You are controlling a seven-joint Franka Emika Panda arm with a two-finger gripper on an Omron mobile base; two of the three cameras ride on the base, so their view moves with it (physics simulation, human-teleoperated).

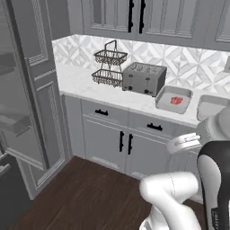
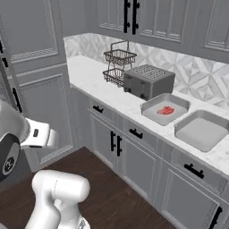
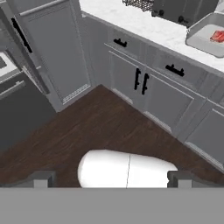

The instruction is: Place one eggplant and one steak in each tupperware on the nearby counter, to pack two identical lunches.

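Along the tiled back wall runs the desk [image 2: 103, 85], a white marble-look top over grey doors and drawers with black handles. On it, in the right base view, a two-level wire basket [image 2: 120, 65] stands at about 11 o'clock of the grey toaster [image 2: 148, 81], close beside it. At 4 o'clock of the toaster lies the first tupperware [image 2: 164, 108], with one red steak [image 2: 166, 110] flat on its bottom. The second tupperware [image 2: 202, 130] lies at 4 o'clock of the first, near it but apart, and its bottom is bare. Tall grey cabinet panels [image 1: 40, 90] close the room at 9 o'clock, and the floor [image 3: 87, 131] is dark wood.

From the hand view, the pincer [image 3: 109, 178] hangs over the floor, away from the desk. Its two dark fingertips [image 3: 41, 178] stand wide apart at the lower edge, fully released, with nothing between them and touching nothing.
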